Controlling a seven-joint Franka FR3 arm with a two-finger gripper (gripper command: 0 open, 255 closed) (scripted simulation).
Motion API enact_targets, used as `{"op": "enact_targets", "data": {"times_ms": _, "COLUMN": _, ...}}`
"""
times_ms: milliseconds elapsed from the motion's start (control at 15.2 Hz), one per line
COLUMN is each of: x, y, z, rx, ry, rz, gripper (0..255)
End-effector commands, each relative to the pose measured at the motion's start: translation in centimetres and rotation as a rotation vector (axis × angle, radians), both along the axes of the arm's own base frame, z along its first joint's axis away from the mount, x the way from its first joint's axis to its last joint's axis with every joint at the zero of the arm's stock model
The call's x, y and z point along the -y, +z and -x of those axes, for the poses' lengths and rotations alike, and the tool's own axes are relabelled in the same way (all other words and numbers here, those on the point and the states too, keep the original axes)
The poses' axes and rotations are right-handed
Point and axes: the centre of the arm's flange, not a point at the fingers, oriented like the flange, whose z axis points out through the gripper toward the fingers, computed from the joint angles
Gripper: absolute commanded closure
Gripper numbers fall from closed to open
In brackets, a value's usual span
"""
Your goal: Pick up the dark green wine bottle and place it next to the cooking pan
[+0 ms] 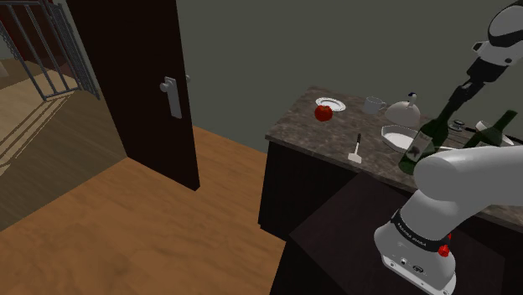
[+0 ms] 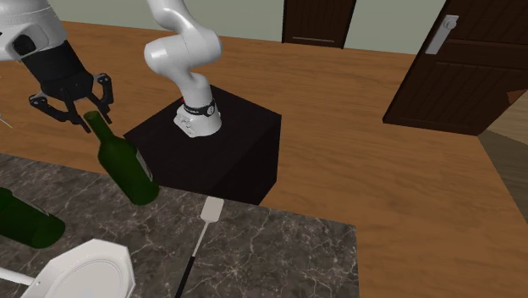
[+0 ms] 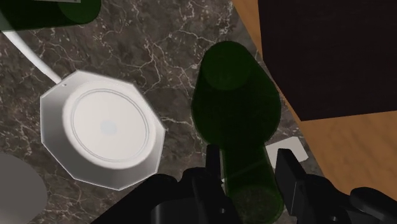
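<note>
A spatula with a white blade and black handle (image 2: pixel 211 209) lies on the dark veined marble bench (image 2: pixel 279 254), just under the tool (image 2: pixel 85 114). A second dark green bottle (image 2: pixel 24 222) lies near the tool. Farther off are a red apple (image 1: pixel 323 111) at the rim of a white plate (image 1: pixel 334 103) and a white mug (image 1: pixel 373 105). Well beyond them a dark wooden door (image 1: pixel 134 75) stands on the wooden floor (image 1: pixel 126 226).

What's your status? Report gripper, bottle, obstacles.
Gripper shut on green bottle neck. Bottle tilted at counter edge. White pan close; second bottle lies near it.
</note>
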Motion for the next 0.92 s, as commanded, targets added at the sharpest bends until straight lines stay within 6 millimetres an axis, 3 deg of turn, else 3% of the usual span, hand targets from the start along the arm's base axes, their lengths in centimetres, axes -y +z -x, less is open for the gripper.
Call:
{"op": "enact_targets", "data": {"times_ms": 0, "x": -0.1, "y": -1.1, "z": -0.1, "rx": 0.000, "ry": 0.000, "rz": 0.001, "gripper": 255}}
{"op": "enact_targets", "data": {"times_ms": 330, "x": -0.1, "y": -3.7, "z": -0.1, "rx": 0.000, "ry": 0.000, "rz": 0.001, "gripper": 255}}
{"op": "enact_targets", "data": {"times_ms": 858, "x": -0.1, "y": -3.7, "z": -0.1, "rx": 0.000, "ry": 0.000, "rz": 0.001, "gripper": 255}}
